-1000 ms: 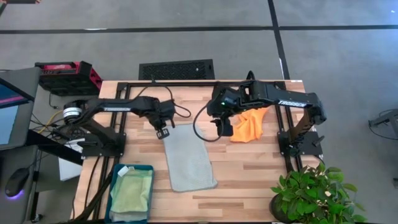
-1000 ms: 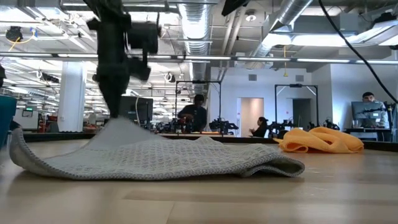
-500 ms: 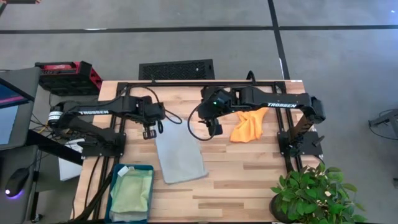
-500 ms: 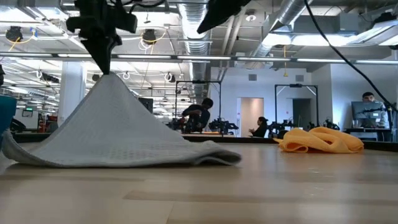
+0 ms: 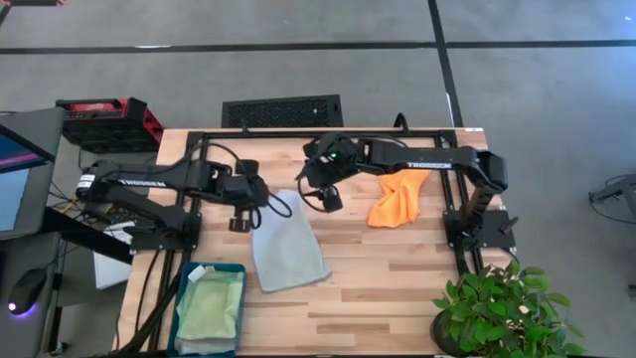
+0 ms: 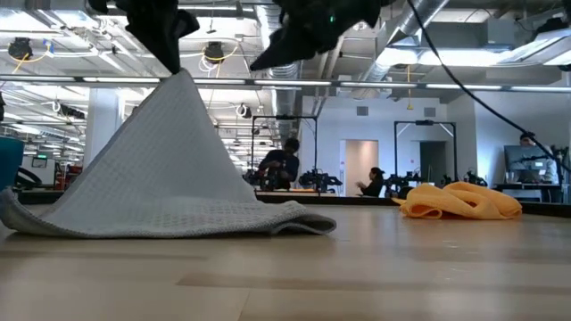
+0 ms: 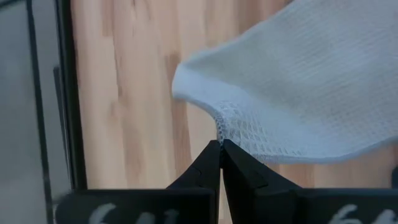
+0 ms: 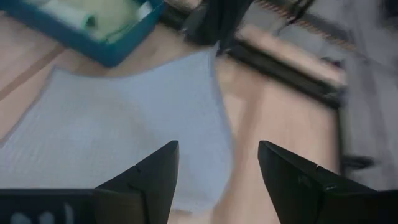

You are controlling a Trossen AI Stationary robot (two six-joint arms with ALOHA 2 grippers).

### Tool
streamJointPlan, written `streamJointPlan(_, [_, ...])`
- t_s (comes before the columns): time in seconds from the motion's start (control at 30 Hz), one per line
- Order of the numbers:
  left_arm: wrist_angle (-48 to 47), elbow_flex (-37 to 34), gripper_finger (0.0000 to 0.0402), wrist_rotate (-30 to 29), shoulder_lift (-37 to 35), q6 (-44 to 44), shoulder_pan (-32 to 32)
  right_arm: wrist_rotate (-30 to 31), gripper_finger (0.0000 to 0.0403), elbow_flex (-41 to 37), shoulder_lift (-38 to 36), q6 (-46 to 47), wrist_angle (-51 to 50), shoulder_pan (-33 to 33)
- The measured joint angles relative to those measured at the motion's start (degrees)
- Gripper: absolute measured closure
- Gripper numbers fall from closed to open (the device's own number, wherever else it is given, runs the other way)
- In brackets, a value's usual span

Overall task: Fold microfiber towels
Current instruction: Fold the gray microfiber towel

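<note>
A pale grey-blue towel (image 5: 288, 244) lies on the wooden table with its far left corner raised, so it stands like a tent in the low view (image 6: 169, 178). My left gripper (image 5: 242, 219) is shut on that corner. My right gripper (image 5: 328, 196) is open and empty above the table, just right of the towel's far edge; its wrist view looks down on the towel (image 8: 137, 130). An orange towel (image 5: 397, 199) lies bunched at the far right. A light green towel (image 5: 211, 310) lies in the teal bin (image 5: 181, 298). My left gripper pinches the towel's far left corner (image 7: 229, 122) between its two fingertips, coming from above and pointing down. The corner is lifted high (image 6: 176, 78) and the cloth slopes down from it fairly taut. The near part (image 6: 161, 221) rests on the table.
A potted plant (image 5: 502, 308) stands at the near right corner. The teal bin sits at the near left edge. Bare wood lies between the grey towel and the orange one. People and benches show in the room beyond the table.
My left gripper has gone up and toward the table's left edge with the towel's corner. The corner has risen into a tall peak and the whole towel has slid left. My right gripper has moved left, toward the towel.
</note>
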Motion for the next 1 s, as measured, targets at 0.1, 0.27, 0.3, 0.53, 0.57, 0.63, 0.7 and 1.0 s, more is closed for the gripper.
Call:
streamJointPlan(0.1, [2.4, 0.0, 0.0401, 0.1, 0.8, 2.1, -0.8, -3.8, 0.0159, 0.0, 3.1, -1.3, 3.1, -0.9])
streamJointPlan(0.27, [3.4, 0.0, 0.0401, 0.1, 2.3, 2.7, -1.1, -5.7, 0.0159, 0.4, 7.6, -4.9, 7.0, -1.0])
streamJointPlan(0.3, [4.0, 0.0, 0.0401, 0.0, 2.7, 2.7, -1.1, -6.6, 0.0159, 0.7, 8.5, -5.8, 7.4, -1.0])
streamJointPlan(0.53, [5.7, 0.0, 0.0401, 0.7, 3.4, 3.2, -1.8, -10.6, 0.0159, 3.7, 13.8, -8.6, 10.4, -0.8])
streamJointPlan(0.57, [5.8, 0.0, 0.0401, 0.9, 3.3, 3.2, -1.8, -10.6, 0.0159, 4.0, 14.3, -8.6, 10.9, -0.9])
streamJointPlan(0.63, [5.8, 0.0, 0.0401, 1.8, 3.3, 3.2, -1.8, -10.8, 0.0159, 5.1, 15.4, -9.1, 11.6, -1.1])
streamJointPlan(0.7, [5.8, 0.0, 0.0401, 1.8, 3.3, 3.2, -1.9, -10.9, 0.0159, 6.0, 16.5, -10.1, 11.5, -1.1])
streamJointPlan(1.0, [5.4, 0.0, 0.0401, -0.5, 3.3, 3.3, -2.0, -18.0, 0.0159, 7.3, 18.5, -13.3, 9.8, -1.1])
